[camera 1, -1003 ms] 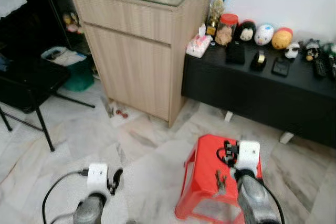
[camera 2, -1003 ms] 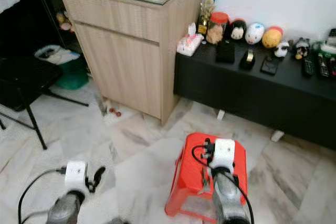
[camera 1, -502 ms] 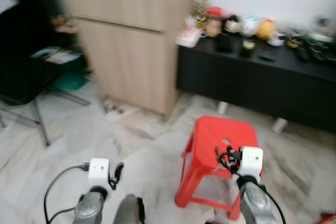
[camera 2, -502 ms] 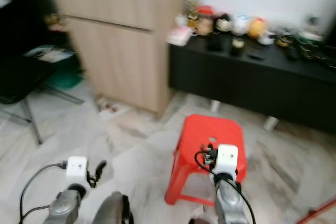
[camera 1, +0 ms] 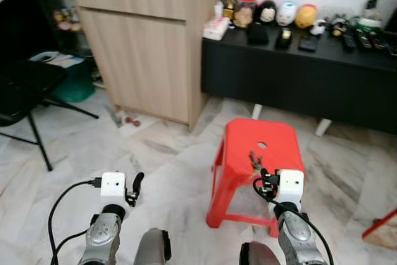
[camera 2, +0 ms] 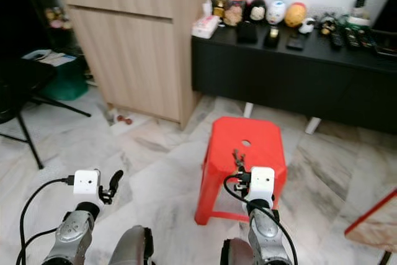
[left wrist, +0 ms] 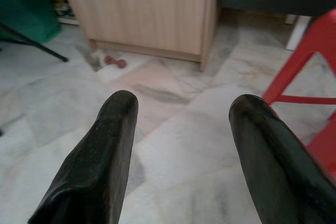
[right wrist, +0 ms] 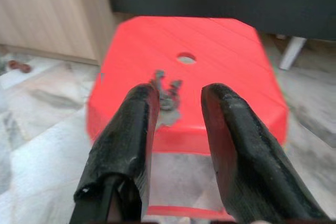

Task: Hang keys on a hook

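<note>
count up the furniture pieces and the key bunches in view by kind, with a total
Red stools: 1
Wooden cabinets: 1
Black low benches: 1
Black chairs: 1
Key bunches: 1, lying on the stool's seat
Total: 5

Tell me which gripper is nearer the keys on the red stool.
Right. The right gripper hovers just short of the keys on the red stool, fingers open and pointed at them. The left gripper is open over bare floor, well off to the stool's side.
</note>
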Available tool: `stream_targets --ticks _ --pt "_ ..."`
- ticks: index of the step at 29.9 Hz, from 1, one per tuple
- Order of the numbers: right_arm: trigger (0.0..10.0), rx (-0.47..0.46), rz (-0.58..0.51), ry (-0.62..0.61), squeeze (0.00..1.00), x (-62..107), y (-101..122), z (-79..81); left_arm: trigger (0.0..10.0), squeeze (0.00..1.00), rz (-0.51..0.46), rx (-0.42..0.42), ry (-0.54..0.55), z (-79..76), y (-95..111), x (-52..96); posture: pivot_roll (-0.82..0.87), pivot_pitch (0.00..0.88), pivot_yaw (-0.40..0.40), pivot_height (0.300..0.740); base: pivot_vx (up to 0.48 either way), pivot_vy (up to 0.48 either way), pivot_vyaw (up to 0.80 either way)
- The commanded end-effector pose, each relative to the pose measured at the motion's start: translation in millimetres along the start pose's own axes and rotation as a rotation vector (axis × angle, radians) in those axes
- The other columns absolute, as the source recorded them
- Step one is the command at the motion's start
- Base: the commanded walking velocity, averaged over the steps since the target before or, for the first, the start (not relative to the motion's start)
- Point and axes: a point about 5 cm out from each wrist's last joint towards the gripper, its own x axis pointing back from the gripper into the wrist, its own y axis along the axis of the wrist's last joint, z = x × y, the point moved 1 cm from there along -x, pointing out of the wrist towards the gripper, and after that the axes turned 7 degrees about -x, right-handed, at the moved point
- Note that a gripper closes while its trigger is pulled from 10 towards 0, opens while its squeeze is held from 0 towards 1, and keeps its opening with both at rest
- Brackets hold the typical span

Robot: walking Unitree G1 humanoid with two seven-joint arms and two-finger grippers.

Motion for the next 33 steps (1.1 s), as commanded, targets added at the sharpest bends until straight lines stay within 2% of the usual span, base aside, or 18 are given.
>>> stream_targets --ticks 1,7,33 --pt "10.0 -0.001 0.000 -0.004 0.00 -0.3 0.4 -1.4 10.0 0.00 0.007 0.007 0.002 0.2 -0.4 -0.4 -0.03 0.055 -0.022 0.628 0.000 0.000 0.00" --pt "10.0 0.001 0.001 -0.001 0.00 -0.2 0.2 -1.4 10.0 0.00 0.019 0.015 -0.021 -4.6 -3.7 2.0 -0.03 0.056 -0.024 0.628 0.000 0.000 0.00" --pt "10.0 0.010 -0.009 0.004 0.00 -2.7 4.1 -0.5 10.0 0.00 0.034 0.024 -0.044 -8.0 -5.4 2.0 -0.03 0.035 -0.023 0.628 0.299 0.000 0.00"
